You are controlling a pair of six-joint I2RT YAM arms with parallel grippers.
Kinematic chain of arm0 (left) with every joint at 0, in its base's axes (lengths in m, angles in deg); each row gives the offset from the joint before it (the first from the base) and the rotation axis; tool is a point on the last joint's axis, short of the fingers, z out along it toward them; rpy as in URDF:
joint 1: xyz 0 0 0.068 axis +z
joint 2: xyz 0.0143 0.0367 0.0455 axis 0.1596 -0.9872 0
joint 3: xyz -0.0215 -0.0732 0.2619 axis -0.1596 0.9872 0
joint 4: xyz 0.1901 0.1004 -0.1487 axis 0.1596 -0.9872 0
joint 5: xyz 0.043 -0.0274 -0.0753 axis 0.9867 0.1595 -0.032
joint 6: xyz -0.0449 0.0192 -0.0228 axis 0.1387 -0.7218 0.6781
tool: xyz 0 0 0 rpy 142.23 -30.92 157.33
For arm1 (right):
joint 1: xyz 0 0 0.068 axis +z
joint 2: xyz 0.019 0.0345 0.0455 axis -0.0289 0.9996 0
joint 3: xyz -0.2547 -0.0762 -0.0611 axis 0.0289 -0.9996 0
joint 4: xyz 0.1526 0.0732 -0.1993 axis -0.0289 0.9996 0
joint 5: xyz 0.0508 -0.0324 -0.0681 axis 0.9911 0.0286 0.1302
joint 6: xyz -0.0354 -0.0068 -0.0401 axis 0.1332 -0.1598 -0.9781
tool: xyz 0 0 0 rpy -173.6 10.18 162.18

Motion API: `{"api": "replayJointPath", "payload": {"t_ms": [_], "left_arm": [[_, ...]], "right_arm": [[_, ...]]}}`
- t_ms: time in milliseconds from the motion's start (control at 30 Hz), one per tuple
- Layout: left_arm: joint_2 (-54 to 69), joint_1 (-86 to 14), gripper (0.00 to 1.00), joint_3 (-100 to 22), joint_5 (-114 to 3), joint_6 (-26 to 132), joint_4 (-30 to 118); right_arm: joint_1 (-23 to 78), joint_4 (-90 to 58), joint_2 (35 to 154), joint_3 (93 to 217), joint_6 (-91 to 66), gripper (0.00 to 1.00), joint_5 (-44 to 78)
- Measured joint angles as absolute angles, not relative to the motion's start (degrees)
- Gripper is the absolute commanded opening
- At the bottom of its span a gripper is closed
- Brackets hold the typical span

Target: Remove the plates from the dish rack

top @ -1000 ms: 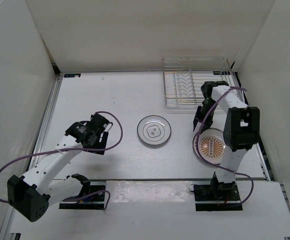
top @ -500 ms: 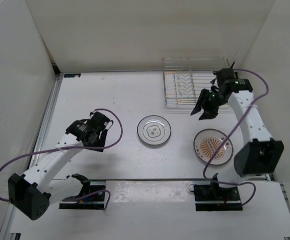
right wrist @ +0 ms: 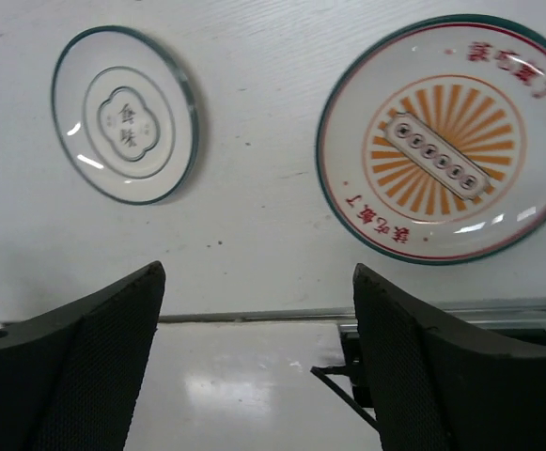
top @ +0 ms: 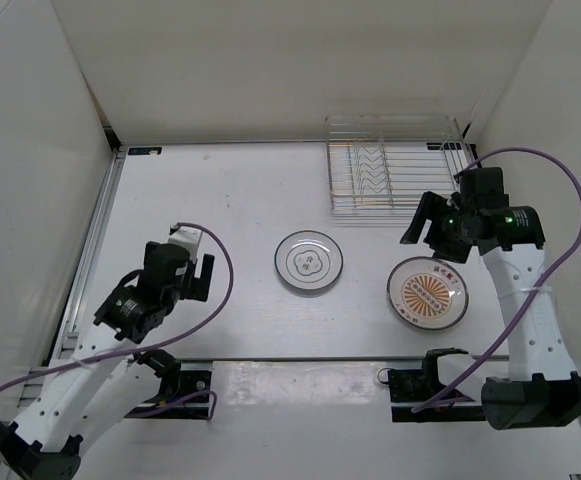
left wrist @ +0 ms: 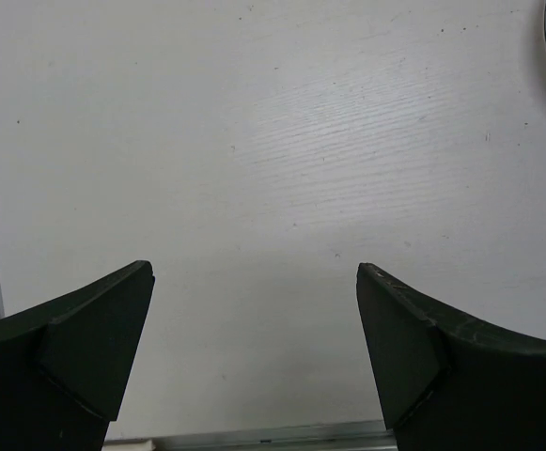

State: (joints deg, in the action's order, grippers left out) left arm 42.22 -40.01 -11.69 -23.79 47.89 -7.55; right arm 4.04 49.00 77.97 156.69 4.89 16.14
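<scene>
The sunburst plate (right wrist: 446, 139), orange rays ringed by red characters and a dark rim, lies flat on the table (top: 220, 190) at the near right. A white plate (right wrist: 125, 115) with a thin dark ring and a flower outline at its centre lies flat to its left, well apart from it, near the table's middle. Beyond both, at the far right corner, stands the dish rack (top: 395, 178), and only its thin bars and wavy dividers show between the clear sides. The right gripper (right wrist: 258, 271) hangs above the table between the rack and the sunburst plate, its jaws spread wide and holding nothing. A purple cable (top: 560, 190) loops out from that arm. The left gripper (left wrist: 254, 270) is over bare table at the near left, also spread wide and empty, with the white plate's rim just at the edge of its wrist view.
</scene>
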Motion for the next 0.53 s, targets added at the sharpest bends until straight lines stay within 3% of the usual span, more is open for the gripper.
{"api": "replayJointPath", "payload": {"t_ms": [233,533], "left_arm": [[49.4,-40.0,1.0,1.2,-24.0,42.8,0.2],[49.7,-40.0,1.0,4.5,-18.2,44.5,5.6]], "right_arm": [[4.0,50.8,76.9,156.1,7.1,0.86,5.3],[4.0,51.6,76.4,153.5,7.9,0.9,-1.9]]}}
